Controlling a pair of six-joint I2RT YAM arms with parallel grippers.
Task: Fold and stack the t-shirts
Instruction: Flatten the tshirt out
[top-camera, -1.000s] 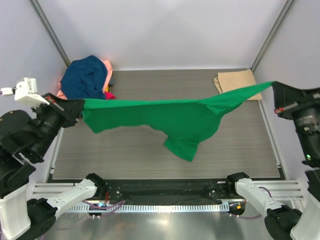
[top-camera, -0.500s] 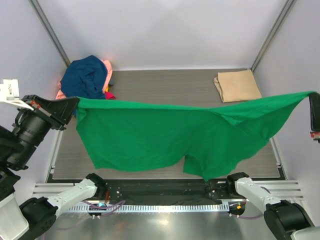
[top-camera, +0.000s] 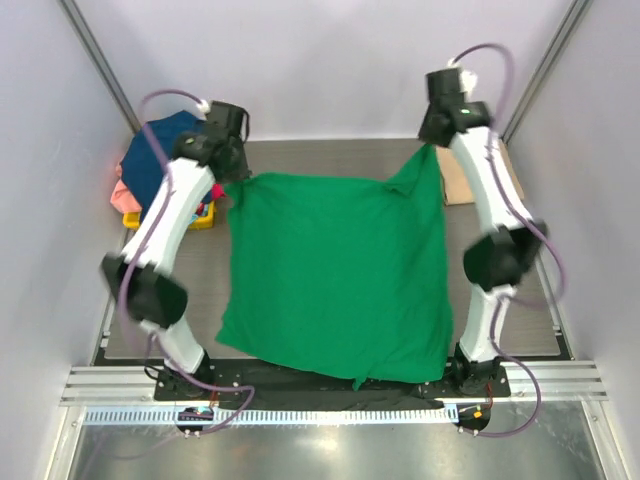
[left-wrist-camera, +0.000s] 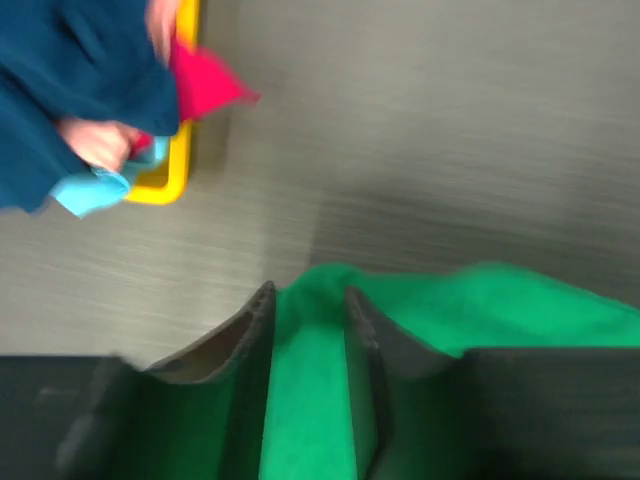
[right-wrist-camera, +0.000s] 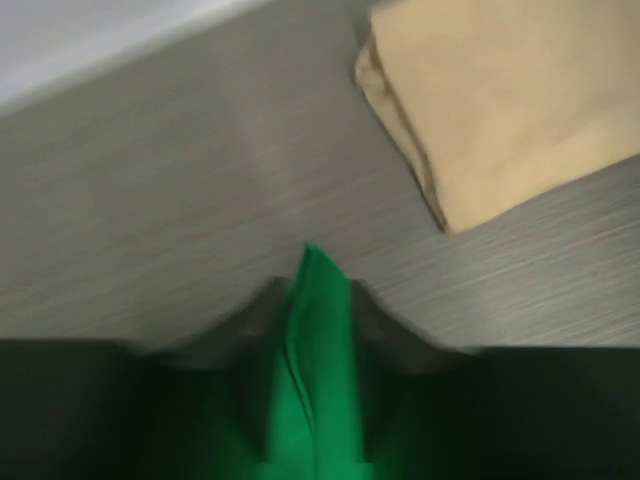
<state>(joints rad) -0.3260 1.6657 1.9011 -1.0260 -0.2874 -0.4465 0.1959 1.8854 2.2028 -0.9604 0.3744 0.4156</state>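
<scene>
Green tee (top-camera: 335, 270) swept fwd, now draped over grey table (top-camera: 330, 155) (pale walls (top-camera: 330, 60)); L gripper (left-wrist-camera: 308, 300), R gripper (right-wrist-camera: 312, 270) letting go of its corners

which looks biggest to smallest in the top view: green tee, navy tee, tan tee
green tee, by far
navy tee
tan tee
last two are partly hidden, so their order is unsure

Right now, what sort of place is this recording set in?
Probably a lab robot cell, not a home: plain enclosure walls, metal corner posts, an aluminium mounting rail, and a green t-shirt staged on the table.
</scene>
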